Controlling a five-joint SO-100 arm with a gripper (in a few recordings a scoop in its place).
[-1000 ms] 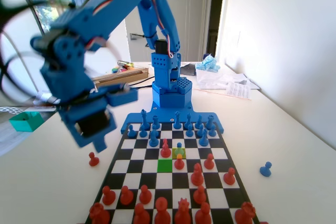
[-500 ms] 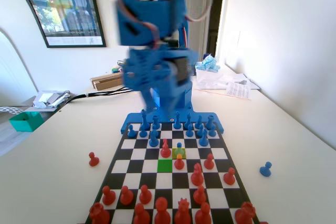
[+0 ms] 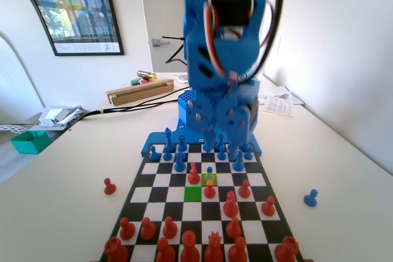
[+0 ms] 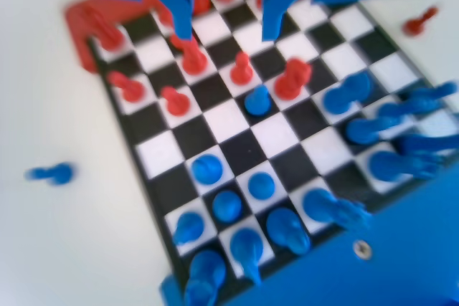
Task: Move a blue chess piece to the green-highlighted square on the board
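Above the board's (image 3: 161,178) far rows in the fixed view, gripper (image 4: 228,34) with jaws apart, holding nothing. Blue chess piece (image 3: 210,171) on the yellow-green square (image 3: 209,179) near the board's middle, hemmed by a red pawn (image 3: 210,189) just in front and a taller red piece (image 3: 194,174) alongside. Green-highlighted square (image 3: 193,193) bare, diagonally adjacent. Stray blue pawn (image 3: 311,198) off the board's right edge, stray red pawn (image 3: 109,186) off its left.

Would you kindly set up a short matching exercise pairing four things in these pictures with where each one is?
1. small blue plastic pawn
2. solid bright green square
3. blue two-finger tool
4. stray blue pawn

A. on the table, right of the board in the fixed view
B. empty, nothing on it
C. open, above the board
D. on the yellow-green square

Pairs: 1-D, 2-B, 3-C, 4-A
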